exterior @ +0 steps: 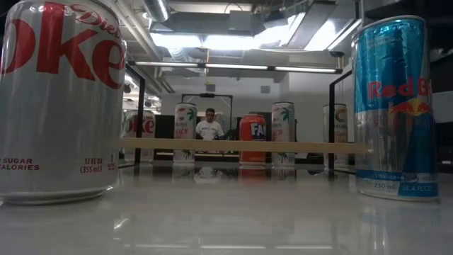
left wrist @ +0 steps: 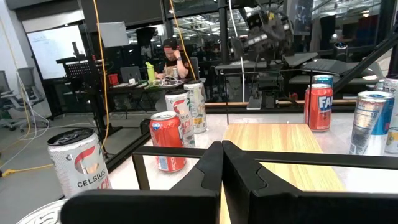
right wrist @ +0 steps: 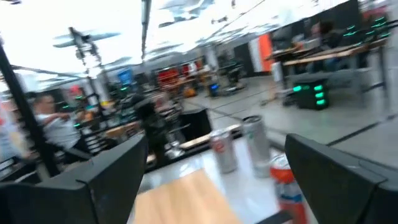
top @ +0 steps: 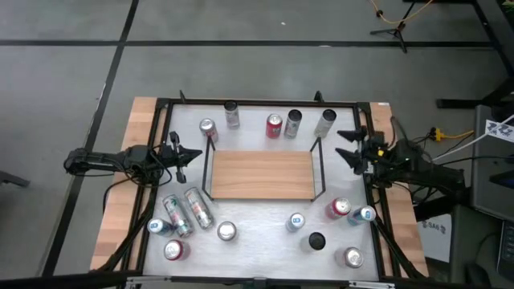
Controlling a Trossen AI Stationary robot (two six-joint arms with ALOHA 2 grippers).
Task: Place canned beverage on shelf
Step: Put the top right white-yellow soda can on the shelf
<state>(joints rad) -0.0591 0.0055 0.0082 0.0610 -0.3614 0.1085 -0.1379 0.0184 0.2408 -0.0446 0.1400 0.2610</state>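
Shelf (top: 262, 174) sits bare at mid-table, cans scattered all around it on the tabletop, none on the board. So the task looks to be at its start, with no can picked yet. The left gripper (top: 186, 155) hovers off the shelf's left rail, its fingers pressed together. The right gripper (top: 353, 148) hangs near the right rail, fingers spread wide and holding nothing. The next move probably calls for the right gripper to descend around a nearby upright can, such as the tall can near the shelf's back right corner.
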